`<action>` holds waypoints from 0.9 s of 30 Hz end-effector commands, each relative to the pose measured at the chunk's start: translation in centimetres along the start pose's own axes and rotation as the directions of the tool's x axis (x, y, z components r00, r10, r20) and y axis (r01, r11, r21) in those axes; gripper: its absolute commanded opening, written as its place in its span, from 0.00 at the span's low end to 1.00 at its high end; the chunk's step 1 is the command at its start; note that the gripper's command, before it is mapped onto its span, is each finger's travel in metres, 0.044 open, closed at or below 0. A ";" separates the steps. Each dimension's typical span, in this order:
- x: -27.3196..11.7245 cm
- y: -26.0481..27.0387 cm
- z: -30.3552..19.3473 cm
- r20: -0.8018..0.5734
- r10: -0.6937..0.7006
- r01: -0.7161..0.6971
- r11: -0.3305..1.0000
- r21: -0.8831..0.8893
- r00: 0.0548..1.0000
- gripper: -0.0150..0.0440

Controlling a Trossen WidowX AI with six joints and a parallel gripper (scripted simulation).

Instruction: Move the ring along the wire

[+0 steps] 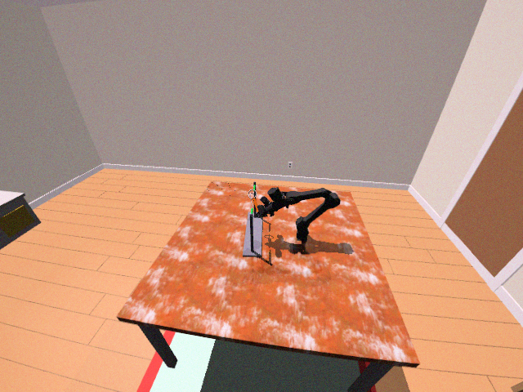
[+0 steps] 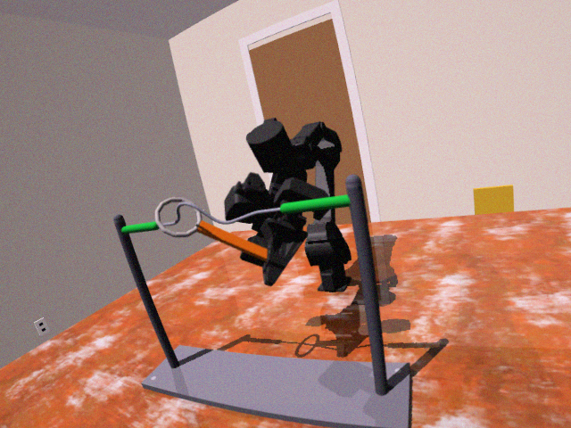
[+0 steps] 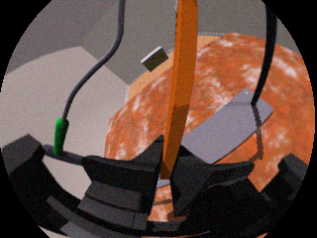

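One ring (image 1: pixel 248 194) (image 2: pixel 158 224) around wire, open room below; jaws (image 1: pixel 258 213) (image 2: pixel 268 259) grip handle (image 1: pixel 255 205) (image 2: pixel 233 240) (image 3: pixel 183 74).

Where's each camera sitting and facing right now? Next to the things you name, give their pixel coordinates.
Top: high beyond one table end, angled down over the table (image 1: pixel 270 295); the whole arm (image 1: pixel 312 194) (image 2: pixel 322 143) shows.
Exterior: low, across the wire stand (image 1: pixel 252 248) (image 2: pixel 277 387) (image 3: pixel 223 131), facing the arm.
Wrist: at the gripper (image 3: pixel 164 138), looking along its fingers, which show.
Top and exterior share arm and stand.

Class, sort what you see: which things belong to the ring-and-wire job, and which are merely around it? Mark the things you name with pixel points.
Part of the job:
- ring (image 1: pixel 248 194) (image 2: pixel 157 223)
- orange handle (image 1: pixel 255 205) (image 2: pixel 233 240) (image 3: pixel 182 79)
- wire (image 2: pixel 244 215) (image 3: pixel 94 67)
- gripper (image 1: pixel 258 214) (image 2: pixel 267 262) (image 3: pixel 164 138)

Merely around:
- brown door (image 1: pixel 485 189) (image 2: pixel 294 78)
- wall outlet (image 1: pixel 290 165) (image 2: pixel 41 325)
- yellow panel (image 2: pixel 493 200)
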State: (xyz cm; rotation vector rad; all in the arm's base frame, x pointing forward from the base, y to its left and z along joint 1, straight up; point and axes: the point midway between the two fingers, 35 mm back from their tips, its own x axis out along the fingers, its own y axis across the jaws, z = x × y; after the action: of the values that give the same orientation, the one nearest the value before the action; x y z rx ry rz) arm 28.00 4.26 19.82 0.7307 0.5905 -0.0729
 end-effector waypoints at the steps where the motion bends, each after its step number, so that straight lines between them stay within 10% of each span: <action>1: -0.2 0.6 0.3 0.000 -0.015 0.015 1.000 0.007 1.000 0.00; 27: -1.8 -4.8 2.2 0.008 -0.224 0.190 0.809 -0.557 0.975 0.00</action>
State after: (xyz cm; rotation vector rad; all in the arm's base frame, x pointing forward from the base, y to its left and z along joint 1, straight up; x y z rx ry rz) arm 26.59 -0.33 18.34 0.1759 0.7017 -0.0922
